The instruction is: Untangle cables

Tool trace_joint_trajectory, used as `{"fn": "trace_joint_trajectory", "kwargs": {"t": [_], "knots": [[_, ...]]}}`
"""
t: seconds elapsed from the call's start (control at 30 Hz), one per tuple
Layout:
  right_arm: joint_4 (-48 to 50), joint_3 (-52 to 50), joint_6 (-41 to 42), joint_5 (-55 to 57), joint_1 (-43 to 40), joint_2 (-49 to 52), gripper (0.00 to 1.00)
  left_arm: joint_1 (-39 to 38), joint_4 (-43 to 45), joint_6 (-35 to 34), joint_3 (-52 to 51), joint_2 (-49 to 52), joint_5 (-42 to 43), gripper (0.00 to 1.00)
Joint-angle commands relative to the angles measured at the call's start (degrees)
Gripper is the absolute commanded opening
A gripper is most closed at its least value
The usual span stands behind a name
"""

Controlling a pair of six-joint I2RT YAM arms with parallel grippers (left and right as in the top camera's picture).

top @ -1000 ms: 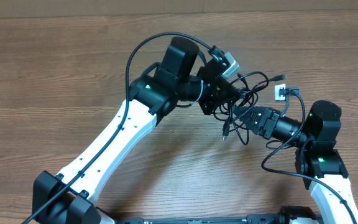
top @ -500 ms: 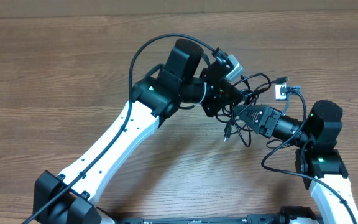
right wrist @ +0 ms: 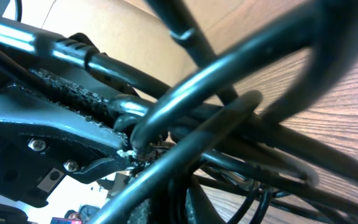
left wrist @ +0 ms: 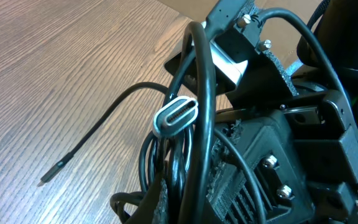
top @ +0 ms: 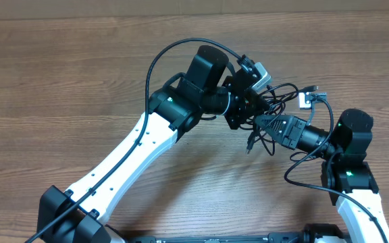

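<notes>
Cables [top: 273, 106] knotted over the tabletop [top: 80, 81], left fingers [top: 248, 111] and right fingers [top: 263, 122] both clamped on strands, close together. Pull apart hard and that knot may cinch tighter!

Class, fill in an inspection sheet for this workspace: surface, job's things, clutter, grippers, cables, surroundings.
Surface: wood-grain table.
Job's things: tangled cords bunched between both grippers; a silver-tipped plug sticks out; one loose strand trails toward the table.
Clutter: nothing seen.
Grippers: left gripper shut on the cords; right gripper shut on the same bundle.
Cables: thick arm lead arcs over the left arm; another lead loops beside the right arm.
Surroundings: pale tan strip beyond the table's far edge.
</notes>
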Motion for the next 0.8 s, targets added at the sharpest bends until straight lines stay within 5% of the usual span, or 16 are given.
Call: {"fn": "trace_joint_trajectory", "kwargs": {"t": [0.0,0.23,0.53,0.77], "knots": [[0.20,1.09,-0.13,0.72,0.04,-0.22,0.06,-0.90,0.76,-1.38,1.01,-1.33,2.62,0.04],[0.17,1.09,-0.57,0.72,0.04,-0.22,0.04,-0.79,-0.33,-1.92,1.01,-1.33,-3.32,0.04],[0.13,1.09,-1.62,0.76,-0.02,-0.22,0.04,-0.72,-0.37,-14.58,1.01,-1.33,-17.90,0.04],[-3.96,1.09,-1.62,6.38,-0.02,-0.22,0.04,0.81,-0.85,-16.61,1.01,-1.33,-18.45,0.04]]}}
